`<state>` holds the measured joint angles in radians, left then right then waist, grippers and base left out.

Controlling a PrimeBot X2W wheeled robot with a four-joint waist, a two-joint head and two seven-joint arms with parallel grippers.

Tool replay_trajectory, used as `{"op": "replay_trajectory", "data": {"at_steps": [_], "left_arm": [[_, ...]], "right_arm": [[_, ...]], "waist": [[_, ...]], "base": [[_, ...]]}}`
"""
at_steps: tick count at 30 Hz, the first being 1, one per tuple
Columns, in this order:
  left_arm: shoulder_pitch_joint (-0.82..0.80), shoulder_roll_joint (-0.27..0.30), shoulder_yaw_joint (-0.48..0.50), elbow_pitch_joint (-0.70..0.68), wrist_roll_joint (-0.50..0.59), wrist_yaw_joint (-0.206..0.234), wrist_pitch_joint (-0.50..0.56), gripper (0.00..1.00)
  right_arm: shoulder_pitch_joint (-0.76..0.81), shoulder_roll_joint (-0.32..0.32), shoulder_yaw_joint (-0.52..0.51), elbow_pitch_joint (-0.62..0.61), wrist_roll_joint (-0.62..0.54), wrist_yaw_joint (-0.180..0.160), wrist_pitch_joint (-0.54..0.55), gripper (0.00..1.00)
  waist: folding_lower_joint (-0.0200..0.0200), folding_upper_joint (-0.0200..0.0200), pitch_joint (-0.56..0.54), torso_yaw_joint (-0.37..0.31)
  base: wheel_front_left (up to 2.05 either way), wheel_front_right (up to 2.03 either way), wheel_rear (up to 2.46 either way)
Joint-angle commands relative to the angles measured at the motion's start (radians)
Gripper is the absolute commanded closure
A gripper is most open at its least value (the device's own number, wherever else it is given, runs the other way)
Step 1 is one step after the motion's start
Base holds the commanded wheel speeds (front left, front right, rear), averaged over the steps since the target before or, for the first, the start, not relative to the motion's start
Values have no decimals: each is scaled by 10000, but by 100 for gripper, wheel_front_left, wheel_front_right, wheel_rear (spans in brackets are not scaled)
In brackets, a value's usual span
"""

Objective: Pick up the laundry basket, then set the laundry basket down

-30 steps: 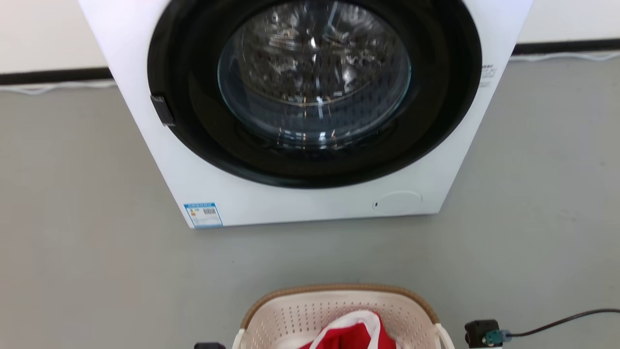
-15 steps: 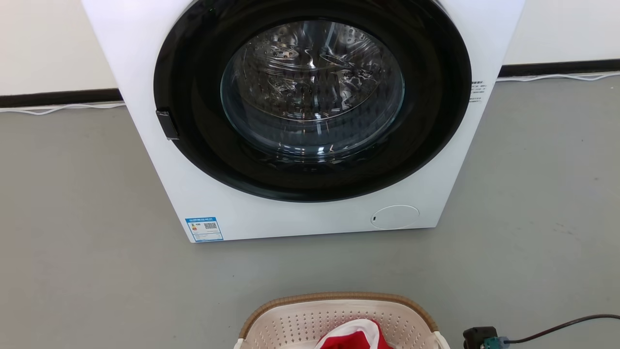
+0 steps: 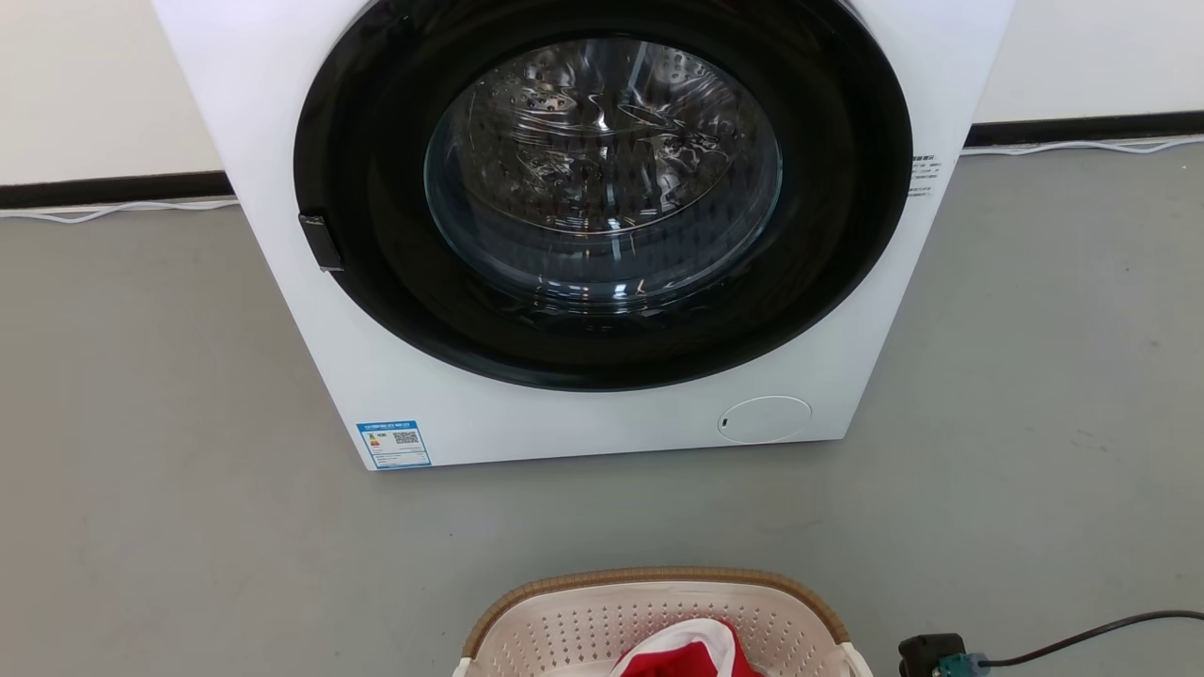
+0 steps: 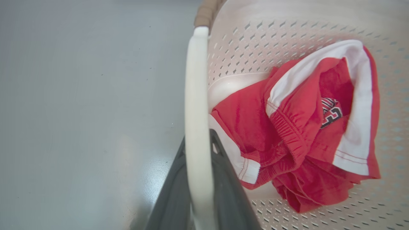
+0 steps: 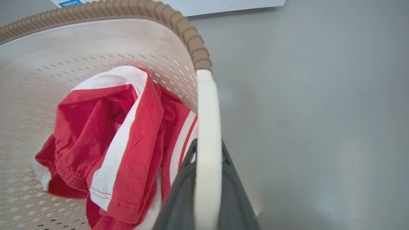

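The laundry basket (image 3: 658, 575), cream and perforated with a brown woven-look rim, sits at the bottom middle of the head view, in front of the washing machine. A red and white garment (image 3: 691, 658) lies inside it. In the left wrist view my left gripper (image 4: 198, 140) is shut on the basket's white side handle (image 4: 195, 95), one dark finger on each side. In the right wrist view my right gripper (image 5: 207, 143) is shut the same way on the other white handle (image 5: 207, 111). The basket wall (image 5: 96, 41) and garment (image 5: 121, 127) lie beside it.
A white front-loading washing machine (image 3: 564, 428) with its round dark door shut stands on the grey floor just beyond the basket. A black block with a cable (image 3: 1082, 628) sits at the lower right. A thin white cable (image 3: 94, 209) runs along the wall's foot.
The head camera has shifted, so the washing machine and the basket sit lower in the picture than a second ago. Over the last half second almost nothing differs.
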<state>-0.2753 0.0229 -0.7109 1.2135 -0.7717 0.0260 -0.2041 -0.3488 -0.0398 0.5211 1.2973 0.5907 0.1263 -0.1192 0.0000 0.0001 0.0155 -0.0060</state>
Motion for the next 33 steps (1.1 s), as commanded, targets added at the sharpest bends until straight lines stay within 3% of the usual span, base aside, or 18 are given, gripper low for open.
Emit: {"op": "replay_trajectory", "data": {"at_steps": [1, 18, 33], "left_arm": [[-398, 273, 222, -15, -130, 69, -193, 100], [-1185, 273, -3, -1, -472, 106, -354, 100], [-3751, 333, 316, 22, -417, 136, -554, 100]], "right_arm": [[-170, -104, 218, -67, 48, 44, -194, 100], [-954, -104, 260, -66, 88, 44, -292, 100], [-3655, -104, -575, -65, -709, 44, -730, 100]], "waist": [[0, -1, 4, -1], [0, -1, 853, 11], [0, -1, 3925, 225]], "base": [[0, 0, 0], [0, 0, 0], [0, 0, 0]]}}
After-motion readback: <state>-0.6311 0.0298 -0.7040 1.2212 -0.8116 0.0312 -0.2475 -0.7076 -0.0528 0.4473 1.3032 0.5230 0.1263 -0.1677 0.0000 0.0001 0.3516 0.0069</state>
